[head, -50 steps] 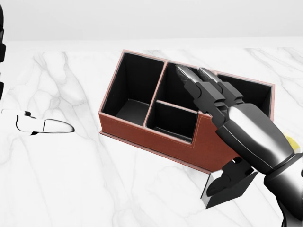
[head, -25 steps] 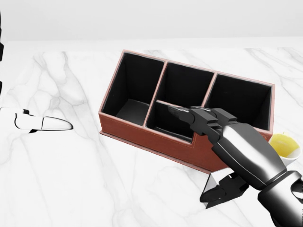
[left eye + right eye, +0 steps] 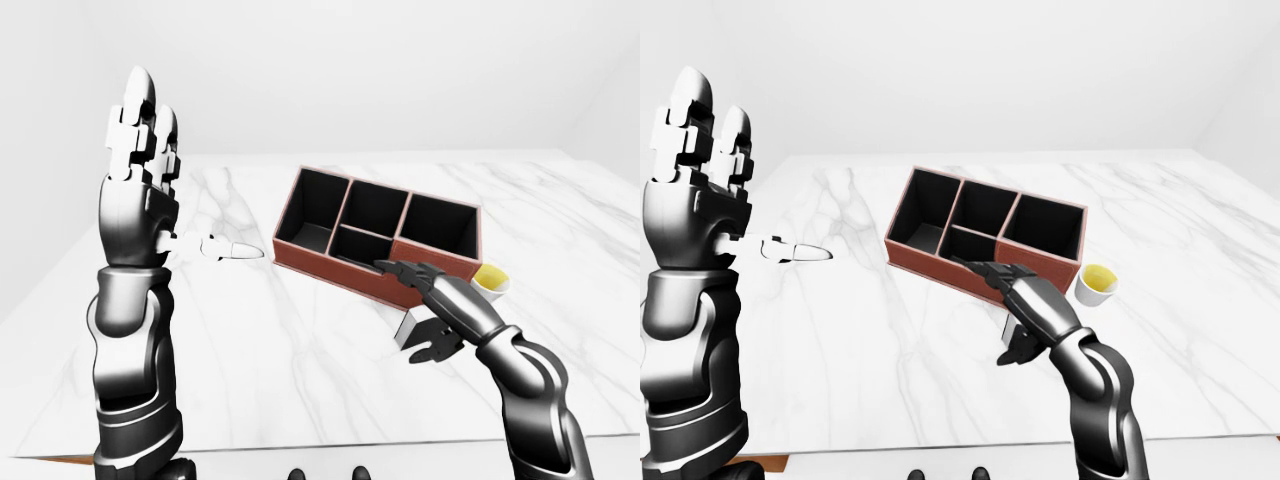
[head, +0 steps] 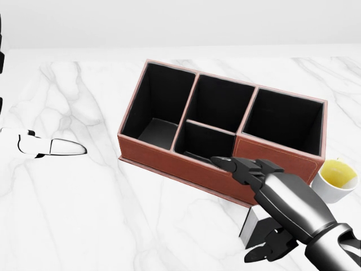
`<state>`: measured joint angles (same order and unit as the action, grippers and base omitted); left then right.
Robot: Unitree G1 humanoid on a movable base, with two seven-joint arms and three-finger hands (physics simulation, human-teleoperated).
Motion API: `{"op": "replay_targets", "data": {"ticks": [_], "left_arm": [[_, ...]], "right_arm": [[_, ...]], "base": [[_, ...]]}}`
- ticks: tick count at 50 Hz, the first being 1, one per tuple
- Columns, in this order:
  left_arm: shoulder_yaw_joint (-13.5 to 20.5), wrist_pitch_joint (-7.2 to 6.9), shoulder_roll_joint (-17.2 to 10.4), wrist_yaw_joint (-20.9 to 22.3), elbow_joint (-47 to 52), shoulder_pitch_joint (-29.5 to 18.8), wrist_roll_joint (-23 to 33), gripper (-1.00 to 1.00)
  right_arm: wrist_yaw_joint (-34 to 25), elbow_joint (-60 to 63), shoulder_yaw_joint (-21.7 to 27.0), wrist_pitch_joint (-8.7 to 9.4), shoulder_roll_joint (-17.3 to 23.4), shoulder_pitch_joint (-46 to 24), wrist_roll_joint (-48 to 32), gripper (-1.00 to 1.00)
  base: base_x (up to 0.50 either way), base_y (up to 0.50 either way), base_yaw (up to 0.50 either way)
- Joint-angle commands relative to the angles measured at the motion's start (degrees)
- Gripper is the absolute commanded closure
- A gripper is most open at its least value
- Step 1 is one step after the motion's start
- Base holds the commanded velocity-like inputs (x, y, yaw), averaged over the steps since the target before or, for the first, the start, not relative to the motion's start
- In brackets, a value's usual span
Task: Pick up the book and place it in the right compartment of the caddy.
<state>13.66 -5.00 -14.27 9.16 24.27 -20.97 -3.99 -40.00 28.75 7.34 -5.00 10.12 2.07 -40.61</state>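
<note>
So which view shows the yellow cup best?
The right-eye view: the cup stands clear of the caddy and right hand. In the head view the hand crowds it; in the left-eye view the caddy hides a little.

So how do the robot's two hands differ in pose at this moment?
The left hand is raised high, fingers pointing straight up, open and clear of the table; the right hand is low over the table, fingers reaching toward the caddy, over a small grey object. Both are black and silver.

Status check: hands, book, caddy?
Left hand raised, open, empty. Right hand open over the book, no grip yet. Book on the table beside the caddy; right compartment empty. Cup sits close by.
</note>
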Motion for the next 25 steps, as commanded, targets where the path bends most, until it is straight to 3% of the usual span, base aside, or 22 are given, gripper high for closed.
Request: {"op": "replay_targets", "data": {"ticks": [1, 9, 25], "left_arm": [[0.01, 0.00, -0.01, -0.04, 0.00, -0.04, 0.00, -1.00], [0.00, 0.00, -0.13, 0.01, -0.11, -0.11, 0.05, -1.00], [0.06, 0.00, -0.09, 0.14, 0.12, -0.15, -0.01, -1.00]], "right_arm": [[0.00, -1.80, 0.49, 0.00, -0.09, 1.58, -1.49, -0.64], [0.00, -6.24, 1.36, 0.00, 0.47, 2.34, -6.78, -0.65], [0.00, -6.87, 0.04, 0.00, 0.61, 1.10, -9.03, -0.61]], "base": [[0.00, 0.00, 0.00], [0.00, 0.00, 0.00], [0.00, 0.00, 0.00]]}}
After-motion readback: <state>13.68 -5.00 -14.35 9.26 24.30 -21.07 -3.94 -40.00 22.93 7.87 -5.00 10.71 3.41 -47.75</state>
